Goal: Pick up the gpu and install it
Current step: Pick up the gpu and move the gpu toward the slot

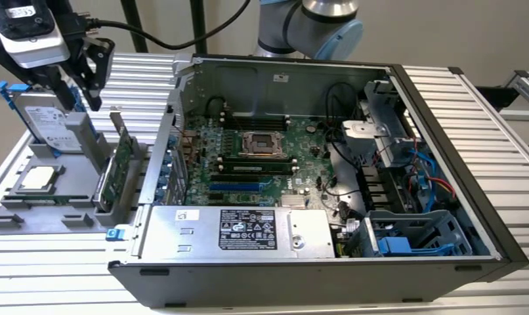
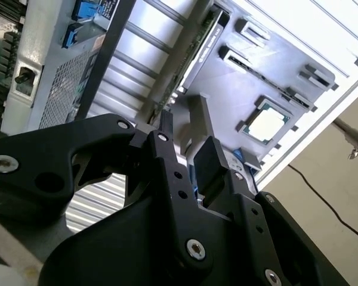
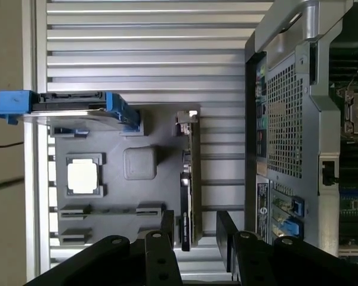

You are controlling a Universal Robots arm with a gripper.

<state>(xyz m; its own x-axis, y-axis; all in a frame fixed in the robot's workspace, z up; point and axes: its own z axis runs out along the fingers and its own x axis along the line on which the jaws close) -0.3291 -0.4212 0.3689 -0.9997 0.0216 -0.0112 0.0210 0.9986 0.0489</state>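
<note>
Gripper [image 1: 85, 104] over gpu [image 1: 115, 172], fingers [image 3: 226, 232] spread, empty. Gpu stands on edge beside case [image 1: 274, 289]; looks light, stiff, fragile, so best pinched across top edge.

Gpu [image 1: 117, 172] upright on long edge, slotted in gray holder tray [image 1: 35, 226], just beside open case [image 1: 247, 292] outer wall. Green board face shows in exterior view. Edge-on in both wrist views [image 3: 188, 185] [image 2: 197, 47], silver bracket [image 3: 187, 116] at one end. Not yet installed.
</note>
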